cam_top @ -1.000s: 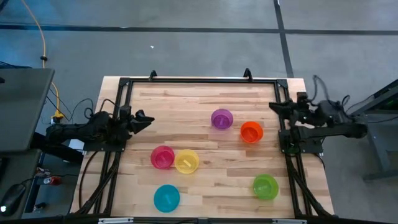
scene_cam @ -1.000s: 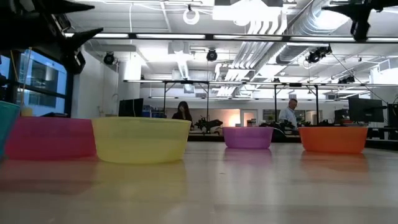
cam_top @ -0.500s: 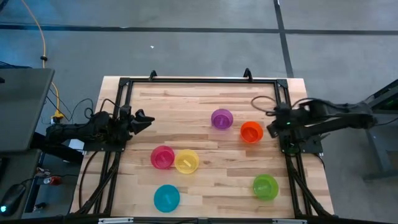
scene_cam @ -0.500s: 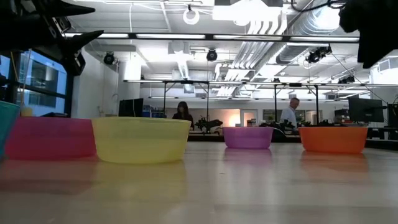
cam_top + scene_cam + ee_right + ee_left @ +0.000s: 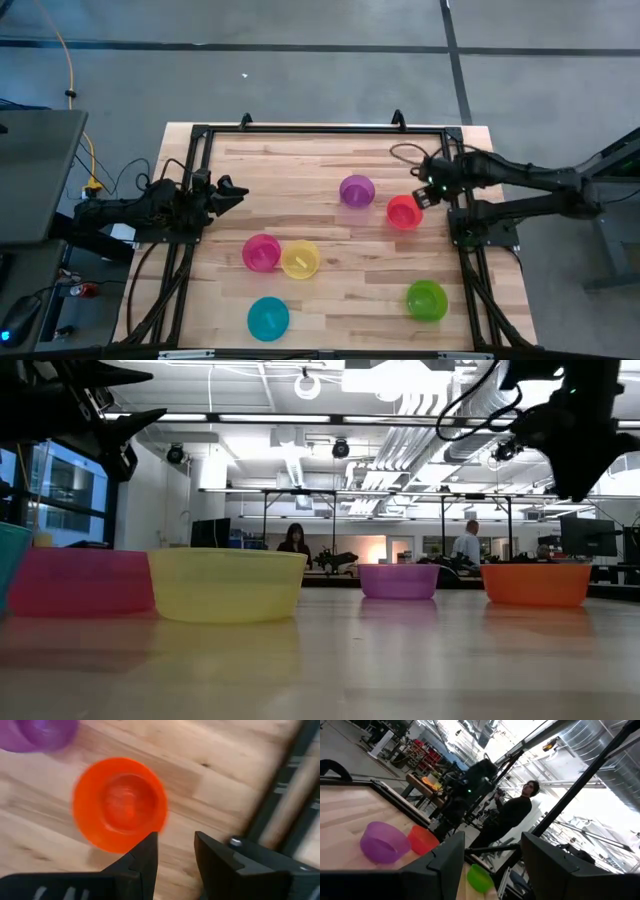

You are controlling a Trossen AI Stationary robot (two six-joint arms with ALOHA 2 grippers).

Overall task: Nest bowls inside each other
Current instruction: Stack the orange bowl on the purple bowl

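Right gripper [image 5: 422,193] is above the table's right side, over the right rim of the orange bowl [image 5: 403,212]; in the right wrist view its fingers [image 5: 145,857] stand a little apart with bare wood between them, gripping nothing, one fingertip overlapping the bowl's edge. In the low view it hangs above the bowl's rim level, not in contact. Orange bowl sits upright just right of the purple bowl [image 5: 356,190], the two close but apart. Pink bowl [image 5: 261,252] and yellow bowl [image 5: 300,259] sit side by side near table centre-left, rims about touching. Blue bowl [image 5: 268,318] lies toward the front edge below them; green bowl [image 5: 427,300] is at the front right, well apart from the rest. All six bowls are single, none nested. Left gripper [image 5: 232,193] waits at the left edge of the wooden table [image 5: 320,160], off the surface; its fingers [image 5: 445,862] show parted and empty in the left wrist view. A person [image 5: 507,817] in dark clothing stands beyond the table.
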